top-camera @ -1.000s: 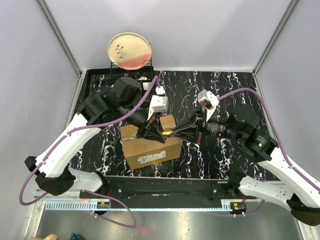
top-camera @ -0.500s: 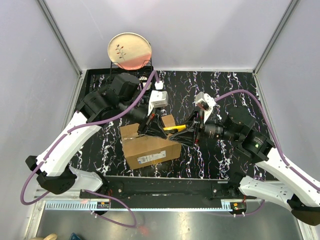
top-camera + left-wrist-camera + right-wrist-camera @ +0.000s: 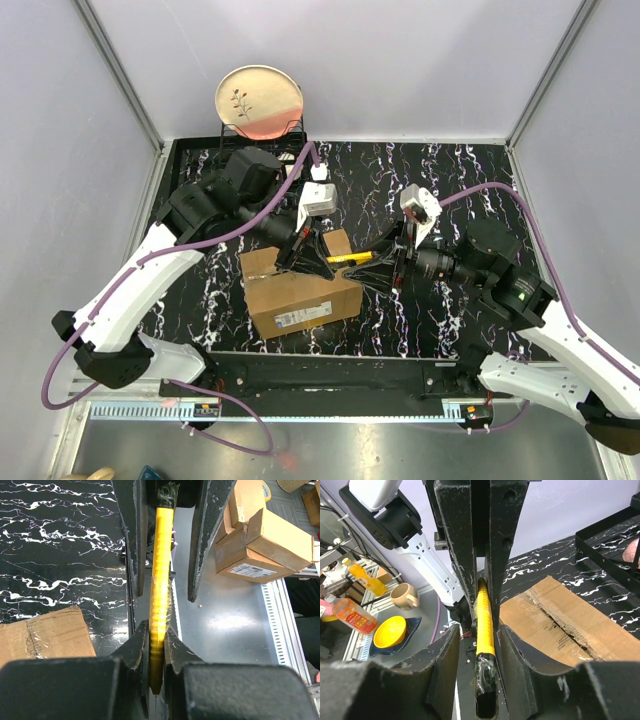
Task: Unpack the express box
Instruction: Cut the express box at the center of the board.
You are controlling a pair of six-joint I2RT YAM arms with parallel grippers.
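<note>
My right pincer [image 3: 479,630] is closing again: its jaws, closed on the slim yellow tool [image 3: 345,257] a second ago, are now standing clear either side. My left pincer [image 3: 156,635] is pinching the tool alone. The plain brown corrugated cardboard express box [image 3: 300,295] is lying on the black marbled counter [image 3: 450,180], near-left, beneath both pincers. The handover appears still under way.

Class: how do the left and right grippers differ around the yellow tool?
The left gripper has fingers clamped on the long yellow plastic tool; the right gripper has fingers apart, gaps either side. Left holds the yellow part; right surrounds its dark end. Both straddle it.
</note>
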